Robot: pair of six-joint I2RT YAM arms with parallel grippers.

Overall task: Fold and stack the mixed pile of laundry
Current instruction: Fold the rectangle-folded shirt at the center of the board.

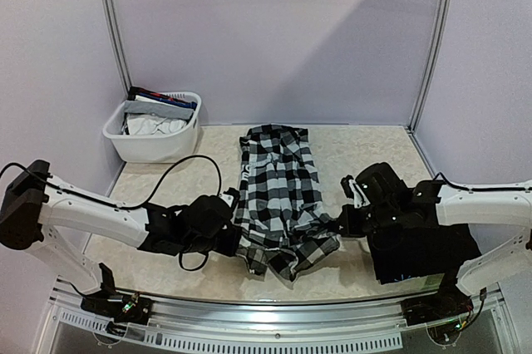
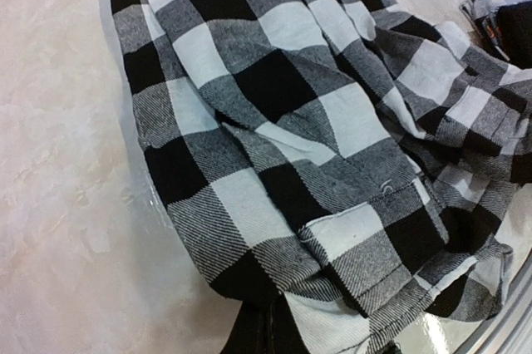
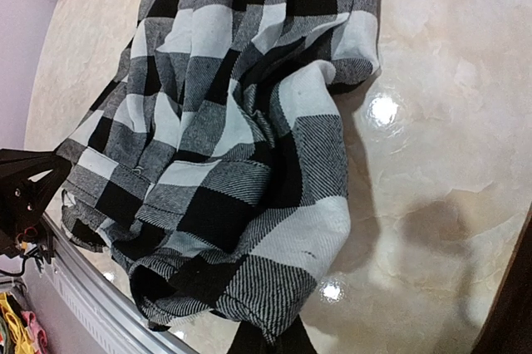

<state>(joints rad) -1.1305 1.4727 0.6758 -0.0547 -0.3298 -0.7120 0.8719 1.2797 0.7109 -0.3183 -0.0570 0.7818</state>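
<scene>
1. Checkered shirt (image 1: 278, 192) occupies the desk (image 1: 374, 154) centre, from far side to near edge.
2. Left pincer (image 1: 235, 233) and right pincer (image 1: 342, 223) grip its near hem, closing both near flanks.
3. White basket (image 1: 154, 134) blocks the far-left corner.
4. Black garment (image 1: 424, 250) covers the near-right desk.
5. Bare desk: far right of shirt; left strip, crossed by a cable (image 1: 193, 157).

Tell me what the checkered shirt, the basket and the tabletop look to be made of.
Checkered shirt: soft woven cloth, likely cotton flannel; diagonal twill lines and stitched hems show, matte. Basket: white plastic by its look, smooth moulded wall. Tabletop: glossy beige marble-look surface, stone or laminate unclear; bright glints reflect on it.
</scene>
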